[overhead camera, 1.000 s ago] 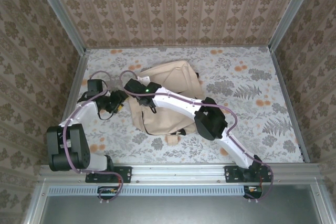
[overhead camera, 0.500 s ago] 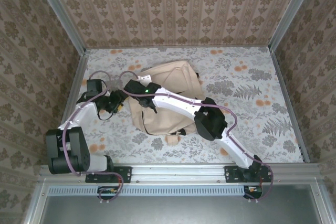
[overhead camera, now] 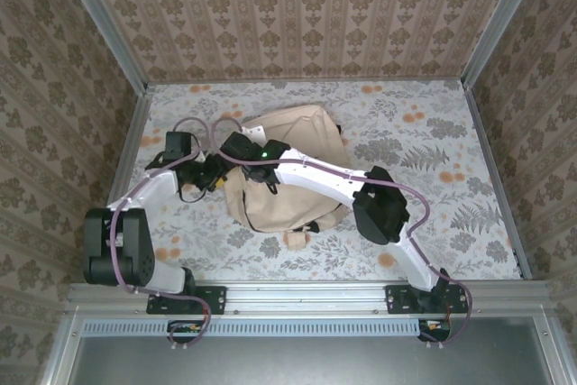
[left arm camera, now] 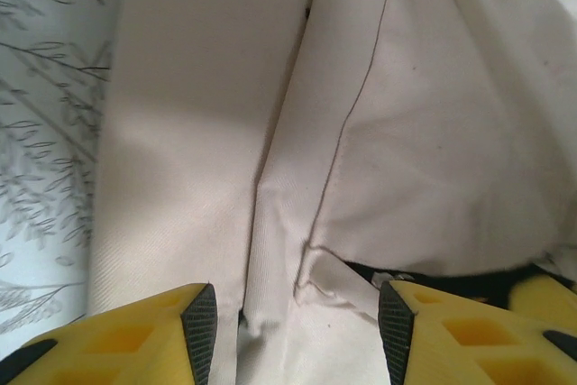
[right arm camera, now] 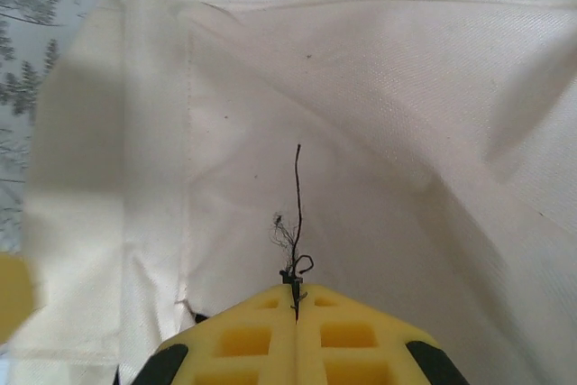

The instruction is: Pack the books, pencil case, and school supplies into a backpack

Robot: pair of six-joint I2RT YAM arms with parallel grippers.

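Trainee: Where was the backpack (overhead camera: 302, 132) at that point?
Operator: Left of centre in the top view, slumped on the flowered table (overhead camera: 433, 187), with both arms meeting at its left edge.
Trainee: And which step was that?
Operator: Opening it, I'd judge; nothing could be packed until its mouth was free. The right gripper (right arm camera: 296, 299) was fully closed at the bottom of its wrist view. A thin dark thread (right arm camera: 297, 196) ran up from the seam between its fingers, so it seemed to have that pinched. What the thread belonged to I couldn't tell.
Trainee: The left one?
Operator: The left gripper (left arm camera: 296, 308) stood about half open at the bottom of its view. A fold of cream cloth (left arm camera: 275, 223) lay between the fingers without being squeezed, so it held nothing.
Trainee: So what did the next move call for?
Operator: Probably the left jaws closing on that fold to brace the backpack, then a slow, straight pull from the right, since so thin a hold could slip or snap.
Trainee: Anything different from a second before?
Operator: Yes. In the top view both arms had shifted rightward. The left wrist sat closer to the backpack, and the right elbow had swung further toward the lower right. The backpack itself had barely moved.
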